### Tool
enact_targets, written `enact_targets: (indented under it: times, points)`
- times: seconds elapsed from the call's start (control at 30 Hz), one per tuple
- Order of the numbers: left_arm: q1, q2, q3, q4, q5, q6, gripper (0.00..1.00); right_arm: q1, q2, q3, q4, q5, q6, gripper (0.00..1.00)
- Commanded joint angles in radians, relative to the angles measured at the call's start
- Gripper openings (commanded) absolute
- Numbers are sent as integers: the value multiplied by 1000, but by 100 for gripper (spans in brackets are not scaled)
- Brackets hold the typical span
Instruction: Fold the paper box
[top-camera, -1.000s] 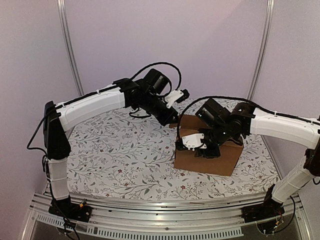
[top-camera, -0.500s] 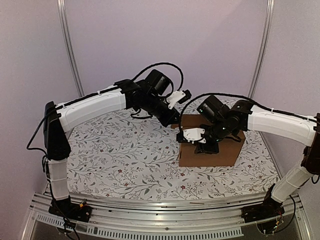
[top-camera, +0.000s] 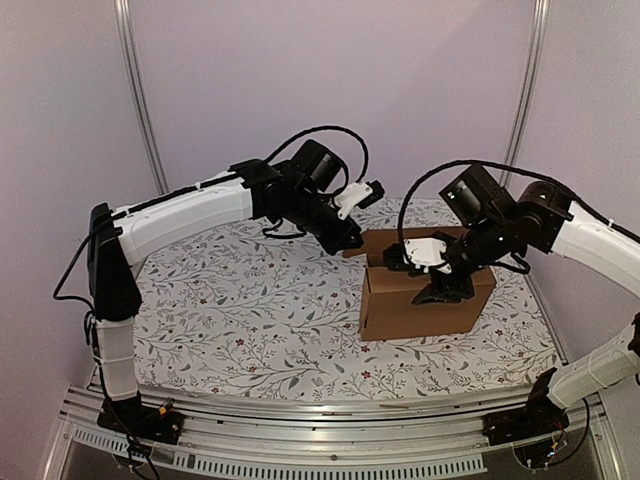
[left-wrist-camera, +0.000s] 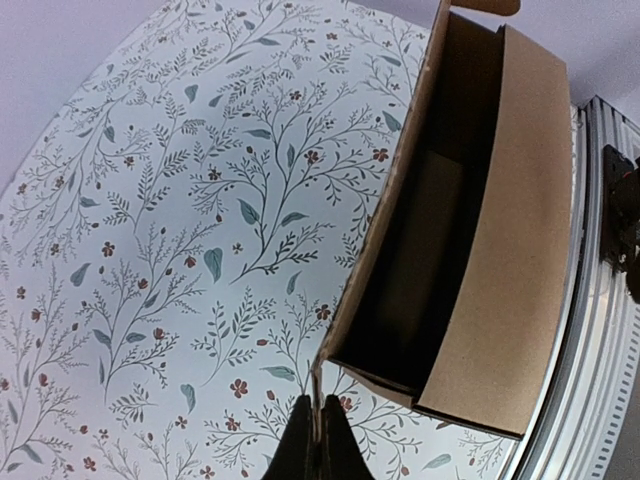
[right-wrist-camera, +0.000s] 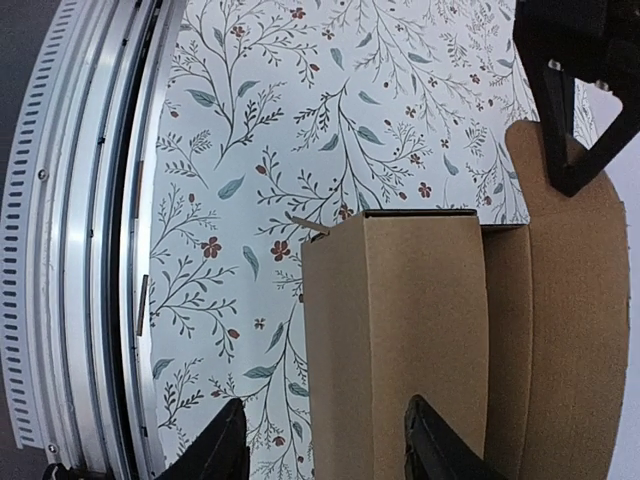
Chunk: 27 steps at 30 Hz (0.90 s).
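Paper box (top-camera: 420, 300) sits centre-right on the floral bench (top-camera: 250, 300). The walls are up, so I'd say it's mostly formed, but the lid flap (right-wrist-camera: 575, 320) isn't closed yet. Left tool (left-wrist-camera: 317, 450) is clenched on a cardboard edge at the box's left corner. Right tool (right-wrist-camera: 325, 445) hangs spread over it, grasping nothing.
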Motion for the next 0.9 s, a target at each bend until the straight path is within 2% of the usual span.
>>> enact_targets:
  times: [0.0, 0.13, 0.27, 0.43, 0.67, 0.73, 0.87]
  points:
    - [-18, -7, -14, -18, -6, 27, 0, -72, -93, 20, -73, -33, -21, 54]
    - [-18, -3, -12, -19, 1, 29, 0, -243, -116, 58, -77, -93, -19, 60]
    - [-18, -3, -4, -19, 11, 26, 1, -341, -81, 123, -51, -78, -36, 64]
    - [-18, -3, 5, -27, 7, 32, 1, -357, 37, 253, -65, -63, -95, 67]
    - [-18, -15, -5, -24, -8, 40, 1, -358, 275, 441, -252, -88, -176, 67]
    - [-18, -18, -10, -20, -13, 42, 1, -358, 320, 474, -292, -87, -191, 66]
    - [-18, -22, -19, -9, -16, 42, 2, -359, 392, 542, -389, -115, -197, 39]
